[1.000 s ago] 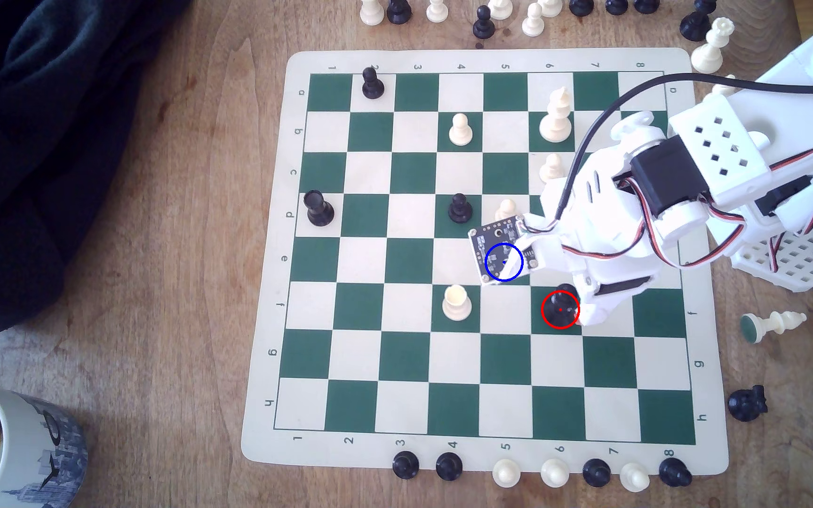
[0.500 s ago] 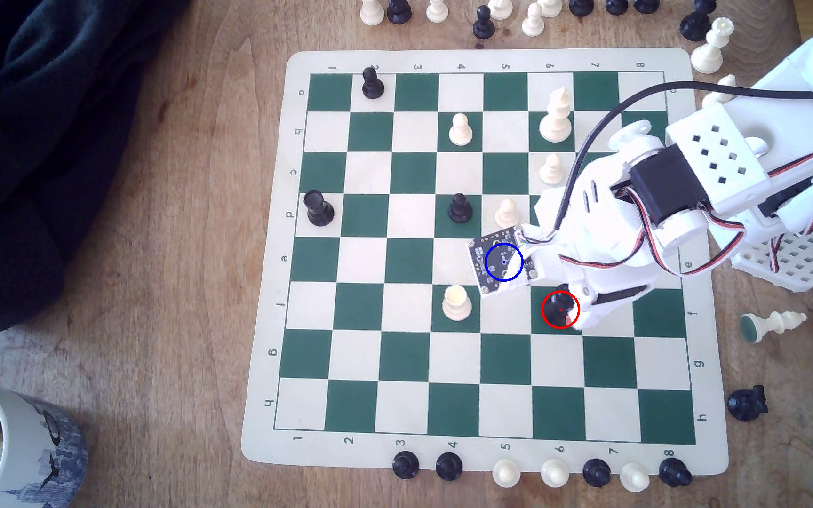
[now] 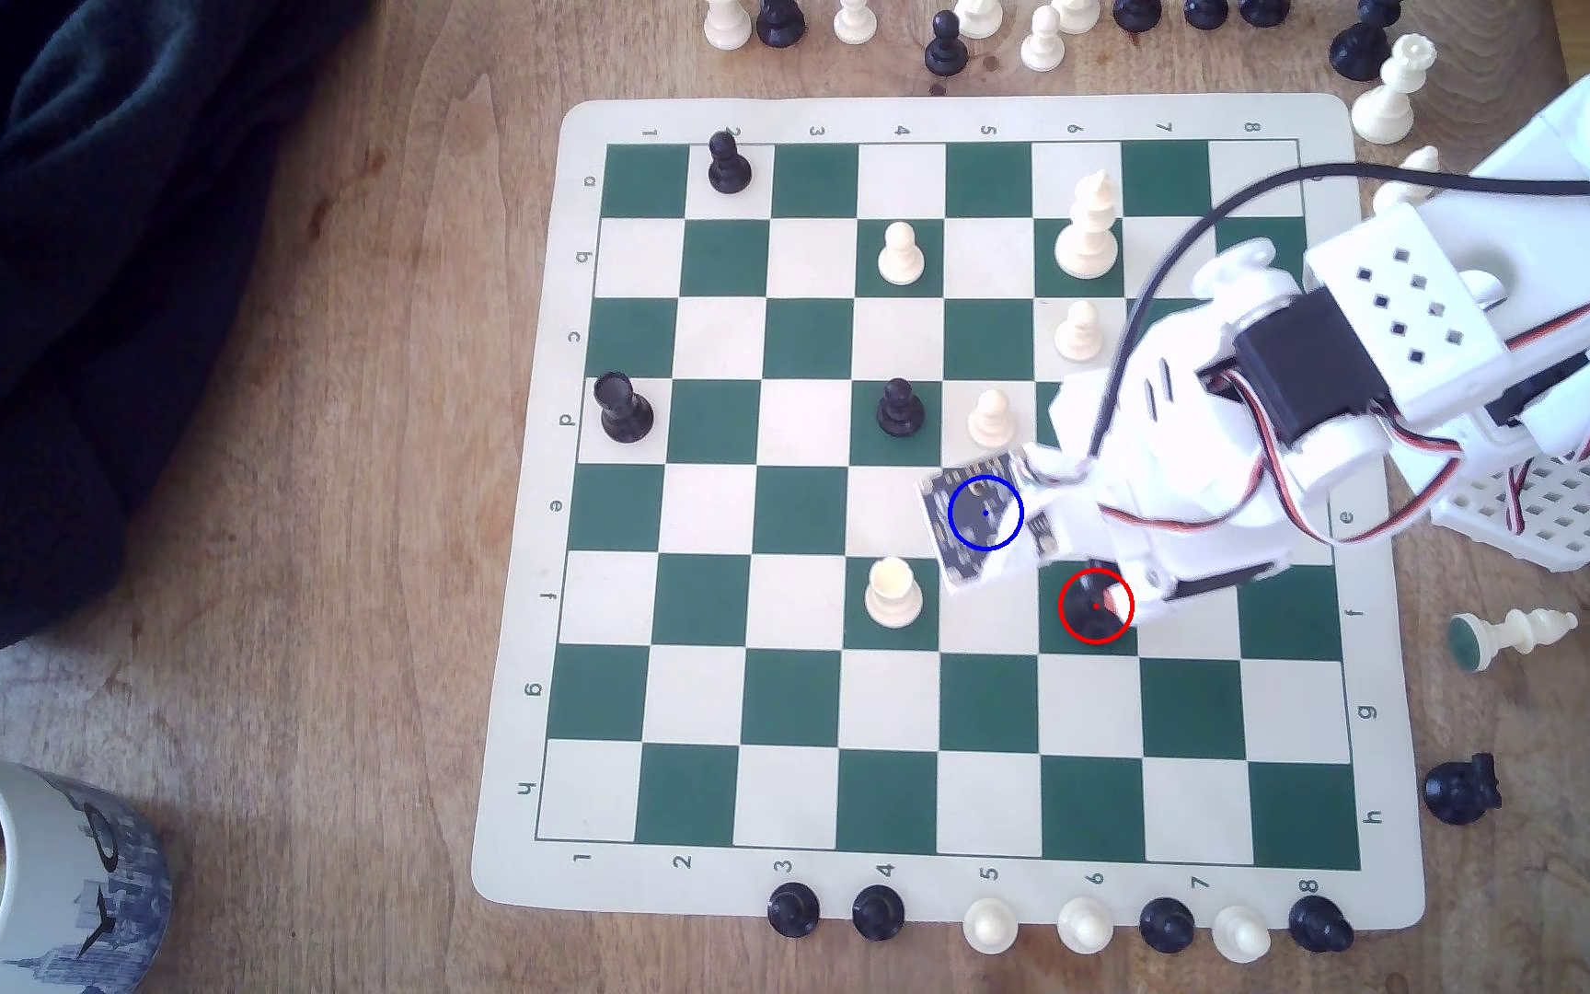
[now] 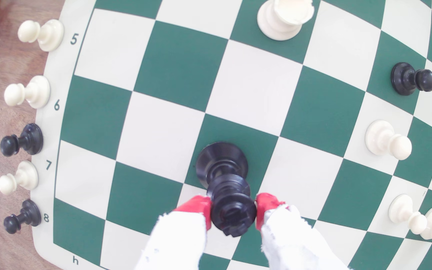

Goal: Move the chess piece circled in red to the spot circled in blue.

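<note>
The chess piece [image 4: 222,166], tall and glossy black with a wide round base, stands on a green square; the exterior view rings it in red [image 3: 1089,612]. My gripper [image 4: 233,207] has its red-tipped fingers [image 4: 196,206] pressed against both sides of the piece's head, shut on it, while the base rests on the board. In the exterior view the gripper [image 3: 1118,604] reaches in from the right. The blue ring of the spot [image 3: 985,513] lies one square diagonally away, drawn over my wrist camera board, which covers the green square beneath.
A white rook [image 3: 892,593] stands two squares to the exterior view's left of the piece. A white pawn [image 3: 992,418] and a black pawn [image 3: 899,408] stand just beyond the spot. Spare pieces line the board's edges [image 3: 990,925]. A mug [image 3: 26,860] sits at lower left.
The arm has shifted a little over the ringed piece, now covering its top in the exterior view. The wrist camera board has slid a little toward the piece.
</note>
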Robot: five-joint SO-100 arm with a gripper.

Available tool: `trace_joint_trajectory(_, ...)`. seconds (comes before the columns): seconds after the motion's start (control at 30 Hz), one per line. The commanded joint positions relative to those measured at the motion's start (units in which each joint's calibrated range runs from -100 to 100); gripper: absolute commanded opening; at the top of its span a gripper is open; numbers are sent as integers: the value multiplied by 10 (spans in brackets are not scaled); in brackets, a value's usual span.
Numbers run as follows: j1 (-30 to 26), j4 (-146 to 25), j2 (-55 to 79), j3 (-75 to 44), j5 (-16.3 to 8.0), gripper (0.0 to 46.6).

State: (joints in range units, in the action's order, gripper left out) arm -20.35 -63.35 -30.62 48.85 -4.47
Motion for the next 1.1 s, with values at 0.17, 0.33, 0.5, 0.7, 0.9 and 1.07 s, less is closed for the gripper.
trace_joint_trajectory(0.17,-14,-53,-47,-116,-13,56)
trace_joint_trajectory(0.33,-10,-78,-35,-184,-13,30)
trace_joint_trajectory(0.5,33,-73,10,-209,-4,30)
trace_joint_trajectory(0.7,73,-49,60,-209,5,30)
trace_joint_trajectory(0.9,99,-25,97,-209,14,31)
trace_joint_trajectory(1.07,116,-14,122,-209,19,31)
